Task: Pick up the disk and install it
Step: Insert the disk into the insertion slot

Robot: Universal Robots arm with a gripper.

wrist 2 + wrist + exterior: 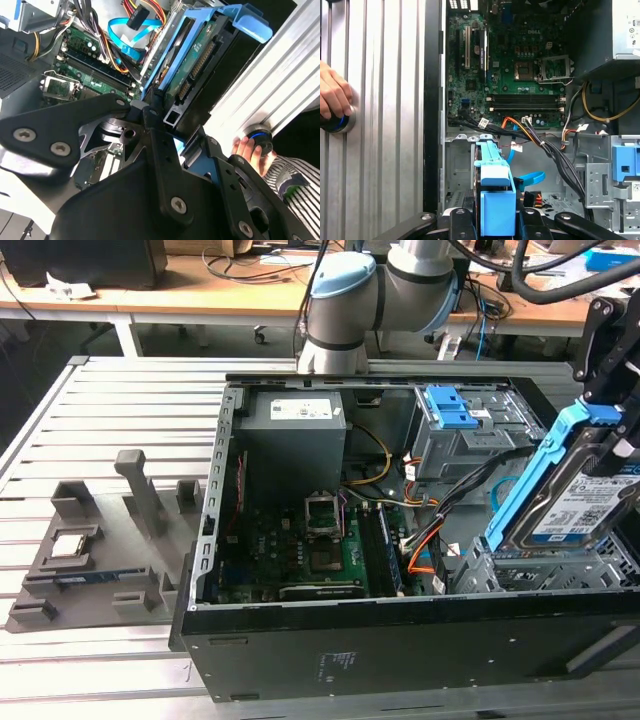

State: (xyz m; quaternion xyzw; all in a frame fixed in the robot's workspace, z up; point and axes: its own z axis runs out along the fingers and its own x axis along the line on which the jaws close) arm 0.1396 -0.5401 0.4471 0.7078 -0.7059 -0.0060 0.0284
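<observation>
The disk [578, 502], a silver hard drive with a white-and-blue label in a blue plastic bracket, hangs tilted over the empty metal drive cage [545, 570] at the near corner of the open computer case, on the exterior view's right. My gripper [610, 425] is shut on its upper end. In the second wrist view the black fingers [152, 117] clamp the bracket of the disk [195, 65] from both sides. In the first wrist view the blue bracket [495, 192] stands between the fingers [462, 220], above the cage [460, 165].
The case holds a motherboard [310, 540], a power supply [295, 430], loose cables [430, 530] and a grey drive bay with a blue latch [450, 410]. A grey parts fixture [100, 560] lies on the slatted table. A person's hand [332, 97] rests on a knob beside the case.
</observation>
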